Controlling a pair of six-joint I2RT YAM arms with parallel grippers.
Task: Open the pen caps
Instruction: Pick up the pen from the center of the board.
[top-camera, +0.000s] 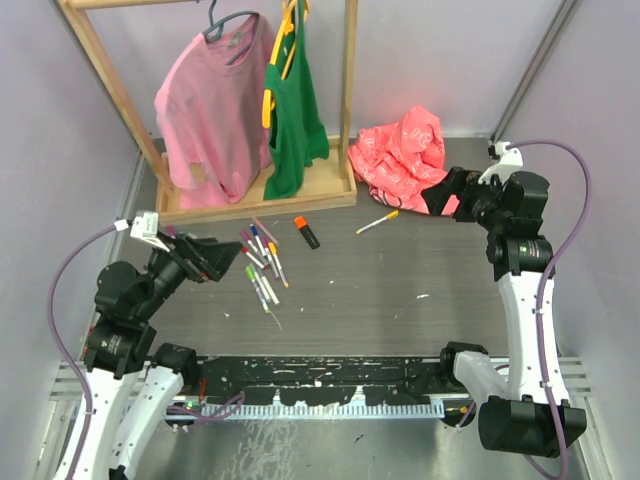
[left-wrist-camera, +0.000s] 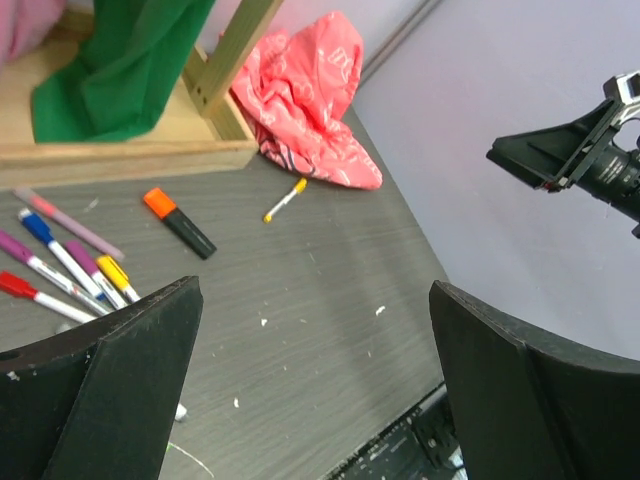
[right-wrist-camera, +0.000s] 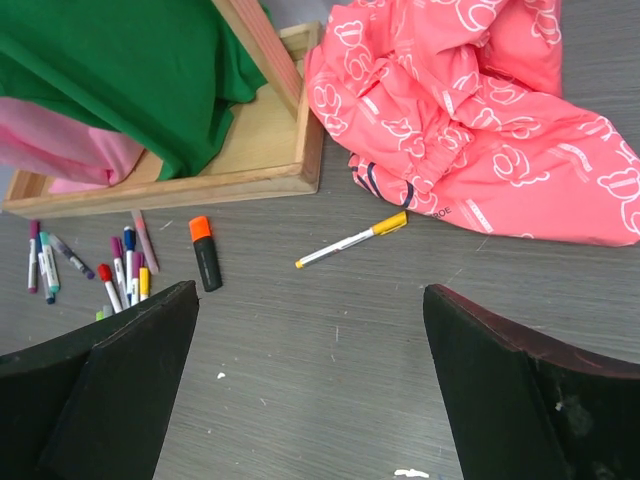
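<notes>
Several white-barrelled pens (top-camera: 262, 262) with coloured pen caps lie in a loose heap left of the table's middle, also in the left wrist view (left-wrist-camera: 70, 265) and the right wrist view (right-wrist-camera: 120, 275). A stubby black highlighter (top-camera: 307, 231) with an orange cap (right-wrist-camera: 200, 227) lies to their right. Further right, alone, is a pen with a yellow cap (top-camera: 377, 222) (right-wrist-camera: 352, 240). My left gripper (top-camera: 225, 260) (left-wrist-camera: 312, 300) hovers open just left of the heap, holding nothing. My right gripper (top-camera: 432, 195) (right-wrist-camera: 310, 300) is open and empty above the table at the right.
A wooden clothes rack (top-camera: 255, 205) stands at the back with a pink shirt (top-camera: 210, 110) and a green shirt (top-camera: 295, 110) hanging on it. A crumpled red-pink garment (top-camera: 400, 155) lies at the back right, close to my right gripper. Walls close in on both sides.
</notes>
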